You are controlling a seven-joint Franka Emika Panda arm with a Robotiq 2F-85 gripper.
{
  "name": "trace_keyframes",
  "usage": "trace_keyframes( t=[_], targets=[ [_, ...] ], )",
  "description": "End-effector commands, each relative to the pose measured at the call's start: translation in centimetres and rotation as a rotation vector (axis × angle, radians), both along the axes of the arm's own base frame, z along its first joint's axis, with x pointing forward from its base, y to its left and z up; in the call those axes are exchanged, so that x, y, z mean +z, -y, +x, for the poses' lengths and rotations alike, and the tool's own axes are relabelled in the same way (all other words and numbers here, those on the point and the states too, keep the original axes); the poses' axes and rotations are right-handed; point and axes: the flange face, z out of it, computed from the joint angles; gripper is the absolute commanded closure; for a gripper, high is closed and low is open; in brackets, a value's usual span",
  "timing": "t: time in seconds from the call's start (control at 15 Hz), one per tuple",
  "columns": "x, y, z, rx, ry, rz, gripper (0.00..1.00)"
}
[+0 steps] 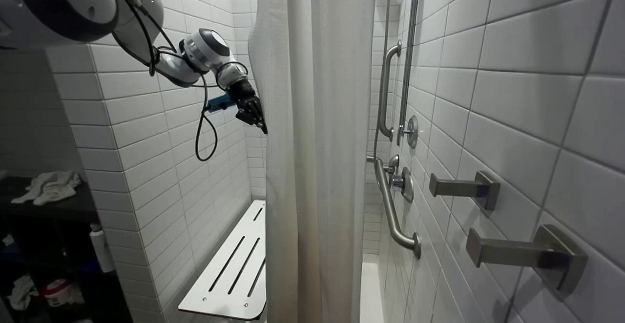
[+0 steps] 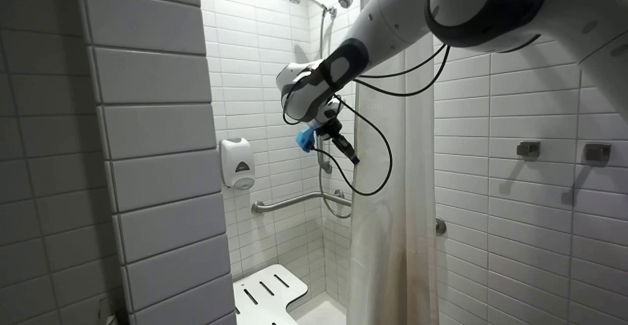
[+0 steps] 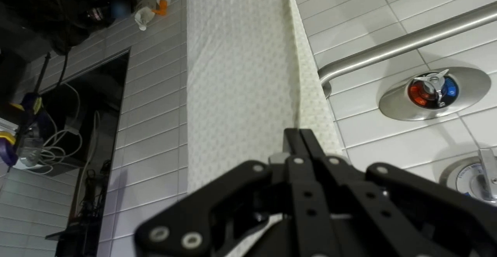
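Currently, at far left in an exterior view, I see a dark shelf (image 1: 90, 209) carrying a crumpled white cloth (image 1: 51, 187). Next, a slotted white seat (image 1: 236, 264) stands low along the tiled wall (image 1: 166, 132), its right side hidden by fabric. A blue block (image 1: 220, 102) and a loop of black cable (image 1: 205, 160) hang just left of my fingers (image 3: 293, 145). I have those clenched together, angled down and rightward, with their tips at the left edge of the shower curtain (image 1: 317, 142) in both exterior views; I cannot tell whether cloth is pinched between them. The curtain hangs mid-scene in long vertical folds. Right of it, farther in, are steel grab bars (image 1: 389, 206) and a dial (image 3: 433, 89) with red and blue markings. At far right, on the near side, two metal brackets (image 1: 456, 188) jut from the wall.
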Motion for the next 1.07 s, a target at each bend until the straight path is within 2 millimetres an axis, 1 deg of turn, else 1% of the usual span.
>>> trace_keyframes(
  t=[0.0, 0.33, 0.73, 1.0],
  targets=[
    [2.2, -1.1, -1.4, 0.071, 0.013, -0.025, 0.99],
    [3.5, -2.4, -2.5, 0.149, 0.028, -0.056, 0.99],
    [3.8, -2.6, -3.6, 0.185, 0.030, -0.054, 0.99],
    [4.1, -3.1, -5.0, 0.238, 0.028, -0.050, 0.99]
  ],
)
